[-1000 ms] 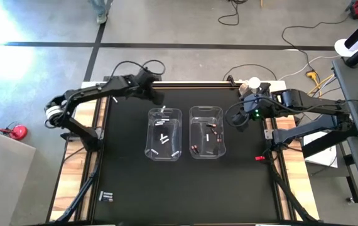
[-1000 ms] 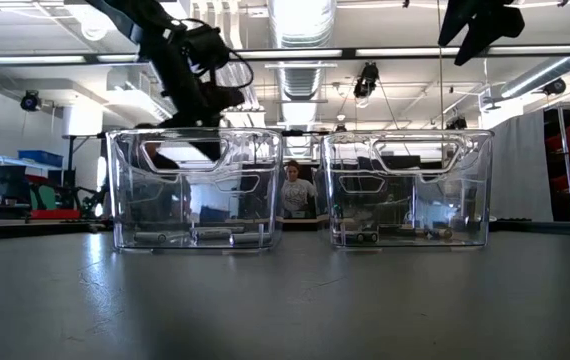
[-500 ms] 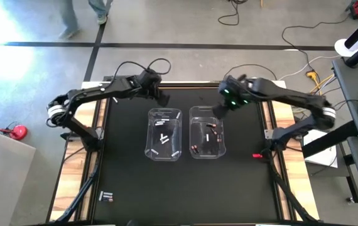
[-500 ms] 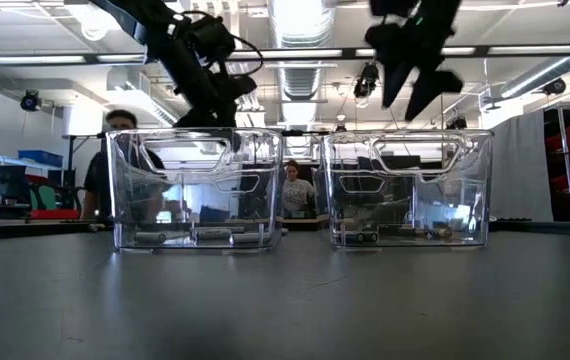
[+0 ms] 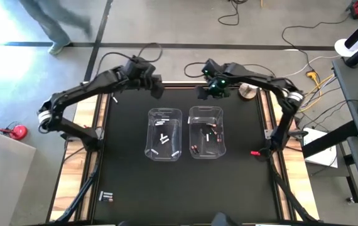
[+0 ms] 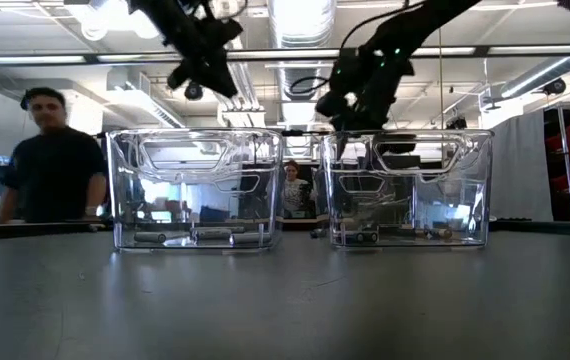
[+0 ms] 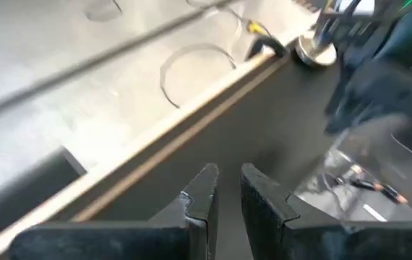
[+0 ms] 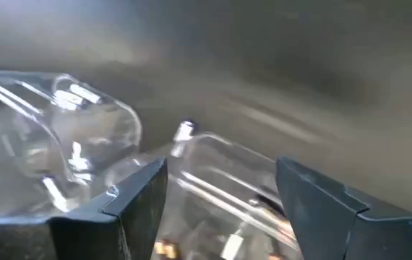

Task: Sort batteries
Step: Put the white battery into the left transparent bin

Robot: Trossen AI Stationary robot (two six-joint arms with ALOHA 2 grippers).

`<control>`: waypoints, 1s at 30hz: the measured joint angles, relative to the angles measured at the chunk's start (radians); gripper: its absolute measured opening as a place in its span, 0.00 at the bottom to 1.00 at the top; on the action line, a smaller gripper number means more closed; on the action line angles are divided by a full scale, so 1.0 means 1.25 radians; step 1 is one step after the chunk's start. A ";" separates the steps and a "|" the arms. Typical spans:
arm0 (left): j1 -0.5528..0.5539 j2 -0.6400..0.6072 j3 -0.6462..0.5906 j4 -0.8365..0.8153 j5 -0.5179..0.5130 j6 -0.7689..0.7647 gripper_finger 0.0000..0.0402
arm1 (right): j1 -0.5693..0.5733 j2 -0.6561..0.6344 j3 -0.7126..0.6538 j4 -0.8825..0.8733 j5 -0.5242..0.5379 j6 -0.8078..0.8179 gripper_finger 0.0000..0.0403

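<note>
Right gripper [image 5: 202, 92], jaws wide and empty, hovers beyond the right bin [image 5: 207, 132]; left gripper [image 5: 156, 88], jaws narrow, hovers beyond the left bin [image 5: 164, 134].

Workshop floor and ceiling around a black-topped bench

The bench [image 5: 129, 188] has a black mat with bare wood strips along its side edges. Around it lies a grey concrete floor [image 5: 166, 25] crossed by a dark tape line [image 5: 185, 46], with loose cables [image 5: 304, 37] past the far right corner. A red object [image 5: 19, 131] sits off the left edge. Overhead run fluorescent strips [image 6: 525, 50] and ducting [image 6: 300, 30]; a person in a dark shirt [image 6: 55, 170] stands behind.
</note>
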 joint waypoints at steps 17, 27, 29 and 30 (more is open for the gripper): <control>0.037 -0.173 -0.017 -0.072 -0.056 0.226 0.10 | 0.013 0.356 0.399 -0.189 -0.100 0.103 0.61; 0.036 -0.228 -0.069 -0.113 -0.007 0.270 0.10 | 0.014 0.493 0.545 -0.295 -0.183 0.136 0.61; 0.036 -0.240 -0.091 -0.101 -0.007 0.255 0.10 | 0.017 0.502 0.546 -0.295 -0.185 0.151 0.61; 0.036 -0.245 -0.101 -0.097 -0.007 0.246 0.10 | 0.019 0.507 0.546 -0.296 -0.184 0.158 0.61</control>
